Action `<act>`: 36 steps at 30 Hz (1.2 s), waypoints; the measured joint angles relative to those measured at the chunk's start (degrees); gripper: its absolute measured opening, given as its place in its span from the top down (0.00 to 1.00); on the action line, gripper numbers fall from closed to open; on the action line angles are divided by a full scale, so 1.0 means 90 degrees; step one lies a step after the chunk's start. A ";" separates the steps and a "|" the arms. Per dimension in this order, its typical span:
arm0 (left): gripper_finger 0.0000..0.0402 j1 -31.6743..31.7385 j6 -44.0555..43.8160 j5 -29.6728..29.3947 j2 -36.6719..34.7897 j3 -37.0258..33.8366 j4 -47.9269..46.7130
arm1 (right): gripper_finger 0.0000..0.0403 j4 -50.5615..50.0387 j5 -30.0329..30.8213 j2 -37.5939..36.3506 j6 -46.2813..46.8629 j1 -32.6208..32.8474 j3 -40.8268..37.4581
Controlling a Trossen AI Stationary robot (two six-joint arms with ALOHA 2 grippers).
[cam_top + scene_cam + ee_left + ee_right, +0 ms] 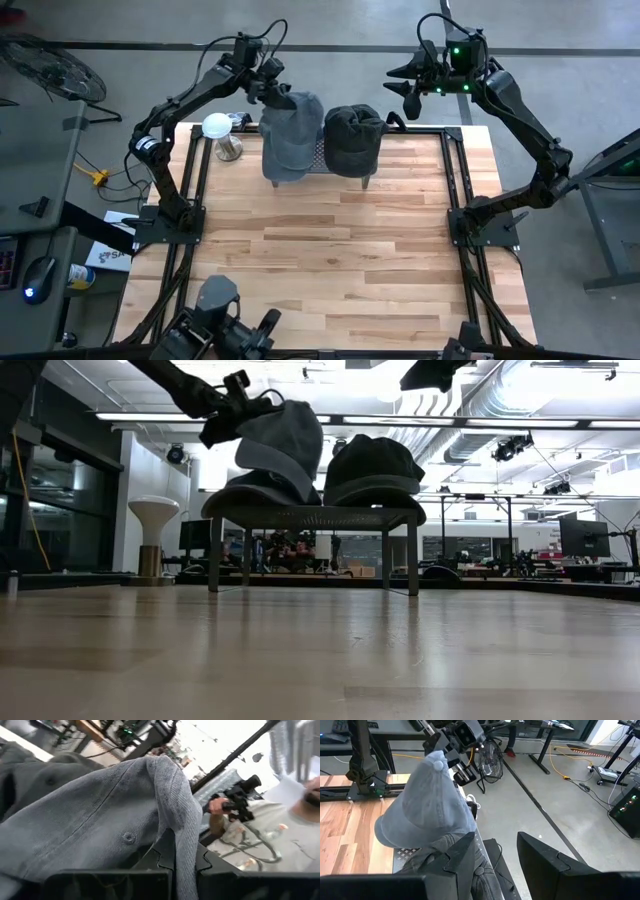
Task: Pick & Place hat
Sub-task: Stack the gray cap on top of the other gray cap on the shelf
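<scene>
Left gripper (272,90) is clenching the grey cap (290,135) at its crown, cap hanging toward 6 o'clock over the rack (310,515). Right gripper (405,88) is idling open at 1 o'clock from the dark cap (353,138).

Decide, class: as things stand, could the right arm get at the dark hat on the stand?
Probably yes. The right gripper hangs with jaws open just off the table's far edge, beside the dark hat. Nothing lies between them; the left gripper holds the grey hat on the other side.
</scene>
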 joint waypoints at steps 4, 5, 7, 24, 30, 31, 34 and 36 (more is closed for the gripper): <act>1.00 0.0000 0.0018 -0.0330 0.0000 -0.0001 -0.0150 | 0.65 0.0004 -0.0001 0.0000 -0.0002 0.0030 0.0000; 1.00 -0.0002 0.0004 -0.0502 0.0000 0.0001 -0.0222 | 0.65 0.0003 -0.0008 0.0000 -0.0006 0.0043 0.0000; 0.99 -0.0002 0.0018 -0.0856 0.0000 0.0001 -0.0394 | 0.65 0.0006 -0.0056 0.0000 -0.0039 0.0092 0.0000; 0.69 -0.0005 0.0171 -0.2316 0.0002 -0.0001 -0.0599 | 0.65 0.0913 -0.0752 0.0718 0.0131 0.1016 0.0002; 0.56 -0.0005 0.0170 -0.2763 0.0002 -0.0001 -0.0605 | 0.65 0.1193 -0.0977 0.1303 0.0124 0.1501 0.0002; 0.54 -0.0005 0.0171 -0.2767 0.0002 -0.0001 -0.0605 | 0.65 0.1317 -0.0979 0.1392 0.0129 0.1582 0.0002; 0.48 -0.0005 0.0171 -0.2772 0.0002 -0.0001 -0.0603 | 0.65 0.1713 -0.0973 0.1716 0.0124 0.1830 0.0002; 0.46 -0.0005 0.0171 -0.2809 0.0002 -0.0001 -0.0605 | 0.65 0.1956 -0.0872 0.1955 0.0130 0.1976 0.0002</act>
